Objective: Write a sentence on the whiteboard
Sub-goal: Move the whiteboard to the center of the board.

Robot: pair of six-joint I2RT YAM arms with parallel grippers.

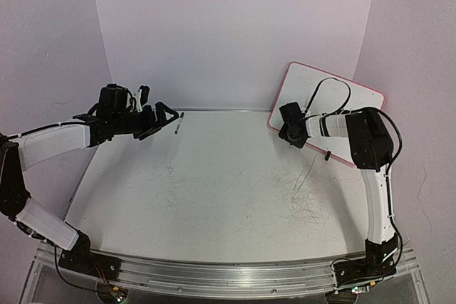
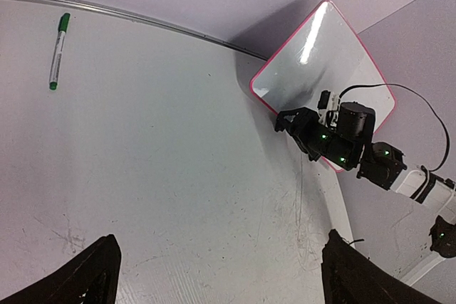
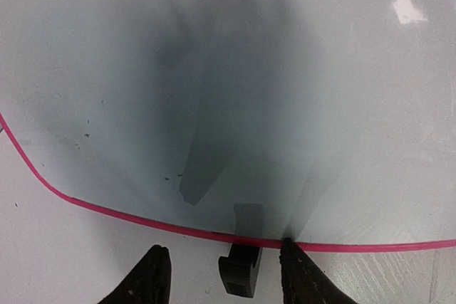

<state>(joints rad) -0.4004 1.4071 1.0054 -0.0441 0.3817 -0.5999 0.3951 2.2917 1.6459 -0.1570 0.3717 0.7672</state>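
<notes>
The whiteboard (image 1: 303, 82), white with a thin pink frame, stands tilted at the back right and also shows in the left wrist view (image 2: 320, 48). Its face (image 3: 249, 69) is blank apart from a few dark specks; no green sentence shows. My right gripper (image 1: 291, 132) is open at the board's lower left edge. In the right wrist view its fingertips (image 3: 152, 275) straddle a black clip foot (image 3: 240, 273), with the right tip touching the pink frame. My left gripper (image 1: 153, 115) is open and empty at the back left, close to a green-capped marker (image 1: 178, 124) lying on the table (image 2: 58, 50).
The scuffed white tabletop (image 1: 214, 190) has a metal rail along its back edge and white walls behind. A black cable (image 1: 331, 87) loops from the right arm across the board. Dark scribble marks (image 1: 306, 208) lie on the table near the right arm.
</notes>
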